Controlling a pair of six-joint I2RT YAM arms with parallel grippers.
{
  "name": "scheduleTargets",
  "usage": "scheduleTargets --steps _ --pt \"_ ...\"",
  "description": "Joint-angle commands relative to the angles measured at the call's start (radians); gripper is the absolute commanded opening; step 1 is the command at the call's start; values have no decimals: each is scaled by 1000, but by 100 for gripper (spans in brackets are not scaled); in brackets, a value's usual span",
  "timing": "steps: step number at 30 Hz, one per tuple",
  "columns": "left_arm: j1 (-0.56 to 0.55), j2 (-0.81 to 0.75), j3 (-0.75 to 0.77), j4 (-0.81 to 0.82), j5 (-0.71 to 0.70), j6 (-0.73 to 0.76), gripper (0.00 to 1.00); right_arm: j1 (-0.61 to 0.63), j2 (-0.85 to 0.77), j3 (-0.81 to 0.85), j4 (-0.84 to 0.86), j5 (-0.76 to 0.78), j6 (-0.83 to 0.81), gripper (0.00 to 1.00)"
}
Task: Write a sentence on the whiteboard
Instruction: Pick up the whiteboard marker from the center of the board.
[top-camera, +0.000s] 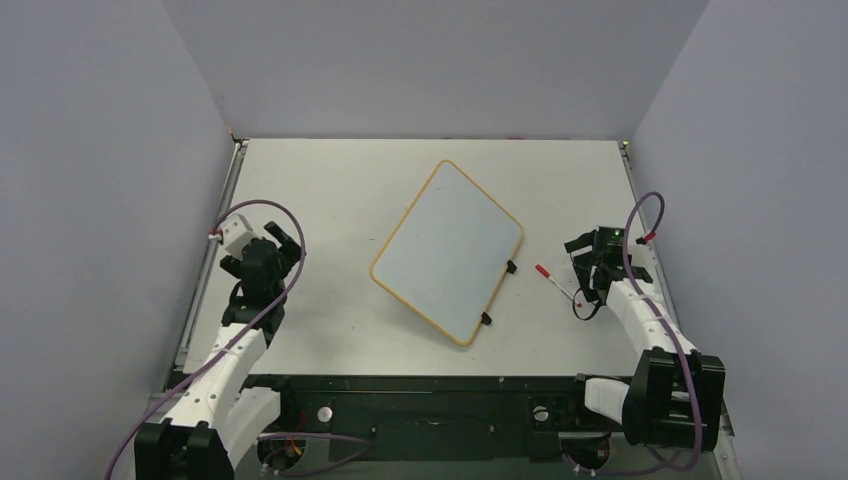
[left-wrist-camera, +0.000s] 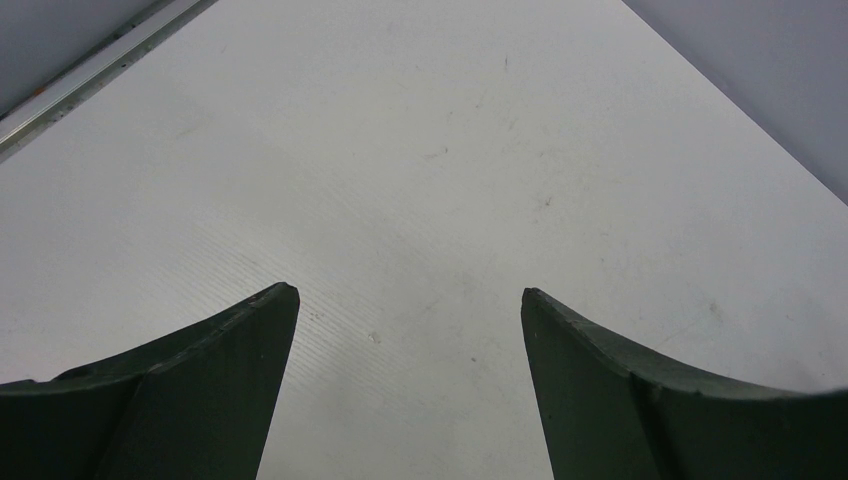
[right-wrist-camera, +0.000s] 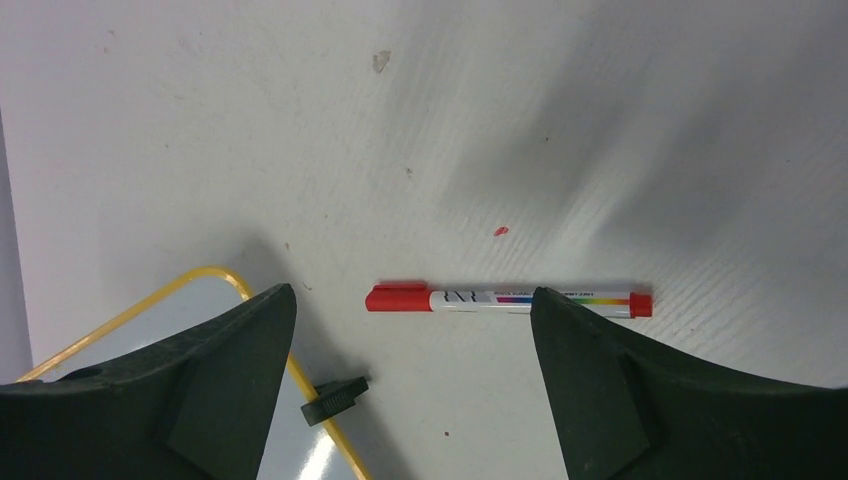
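Orange-yellow-framed whiteboard (top-camera: 447, 252): lies flat and skewed at mid-table (top-camera: 340, 200), black clips on the edge facing the right gripper (top-camera: 582, 272). That gripper sits low just right of the board, jaws spread wide and holding nothing, with a red-capped marker (right-wrist-camera: 505, 299) just ahead. Left gripper (top-camera: 280, 235): well left of the board, jaws wide, arm folded.
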Motion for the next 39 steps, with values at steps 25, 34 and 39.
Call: scheduleTargets --steps 25,34,39 --pt "-25 -31 64 -16 -40 6 80 346 313 202 -73 261 -507 70" --pt "-26 -20 66 -12 -28 4 79 355 324 233 -90 356 -613 59" --pt "-26 -16 68 -10 -24 2 79 344 421 279 -92 280 -637 54"
